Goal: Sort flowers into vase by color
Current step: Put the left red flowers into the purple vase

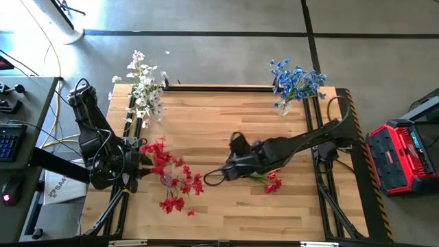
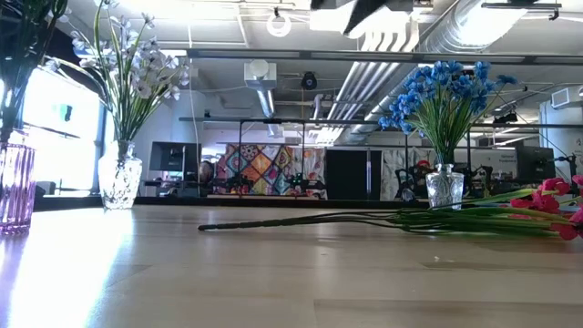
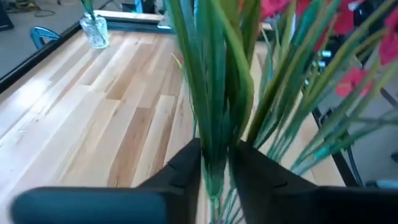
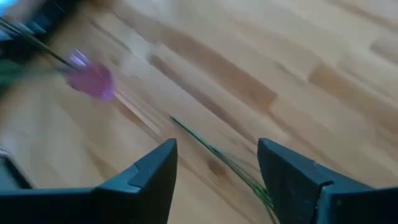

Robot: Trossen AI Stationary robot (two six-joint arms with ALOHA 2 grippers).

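Table (image 1: 226, 206): a light wooden top with a dark frame; both arms reach over it.
Left arm: it comes in from the table's left edge and bends toward the red bunch.
Right arm: it stretches from the right edge toward the middle of the table, high over the wood.
Red flowers (image 1: 171, 178): a bunch at the left-front part of the table, with the blossoms spread wide; the left gripper holds it by the stems.
White flowers (image 1: 143, 86): they stand upright in a clear vase (image 2: 119, 180) at the back-left corner.
Blue flowers (image 1: 296, 81): they stand upright in a clear vase (image 2: 444, 187) at the back-right corner.
Pink vase (image 2: 15, 187): a ribbed glass vase, in the low view at the far left edge, with dark stems in it.
Loose red sprig (image 1: 269, 180): it lies flat on the wood, just beside the right arm; its long stems point toward the table's middle.
Left gripper (image 3: 214, 165): its fingers are narrow, and they pinch the green stems of the red flowers between them.
Right gripper (image 4: 217, 165): its fingers stand wide apart over the bare wood, with thin green stems (image 4: 217, 155) lying under them; it holds nothing.
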